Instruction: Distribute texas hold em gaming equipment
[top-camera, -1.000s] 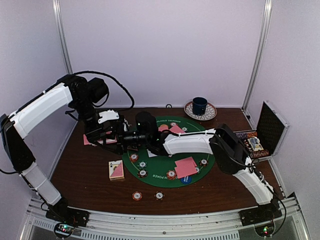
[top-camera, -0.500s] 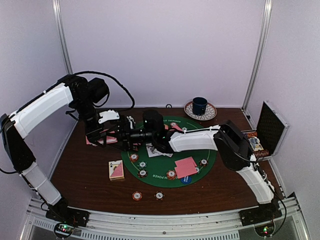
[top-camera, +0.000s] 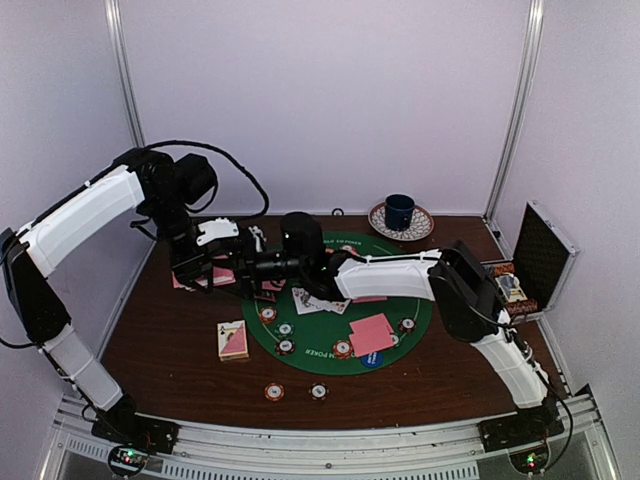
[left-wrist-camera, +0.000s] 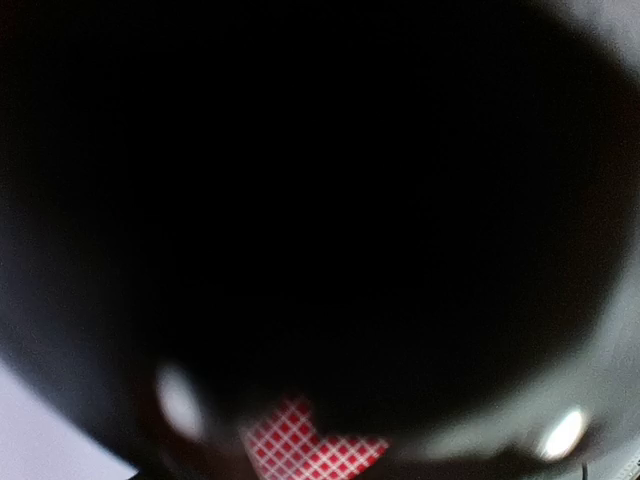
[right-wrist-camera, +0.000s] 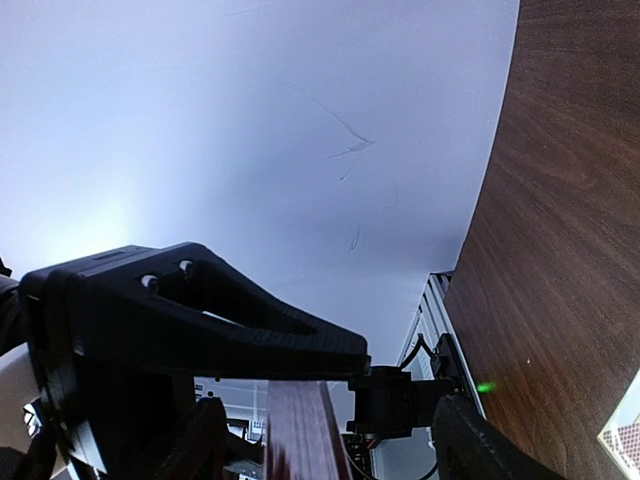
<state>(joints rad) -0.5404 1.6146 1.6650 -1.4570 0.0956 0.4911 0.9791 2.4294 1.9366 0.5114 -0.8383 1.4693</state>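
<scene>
Dark wooden table (top-camera: 160, 370) below me: face-up playing cards (top-camera: 233, 340) lay long axis near-to-far; left gripper (top-camera: 215, 268) fingers apart, right gripper (top-camera: 255, 266) beside it, couldn't tell its fingers

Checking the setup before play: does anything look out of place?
Two chips lie off the green mat, on bare wood near the front edge. The left wrist view is nearly all black, showing only a scrap of checked card.

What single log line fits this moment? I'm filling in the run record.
phase: arms meet above table back left | left jaws: open | right jaws: open around reddish cards, likely | chips: on table
</scene>
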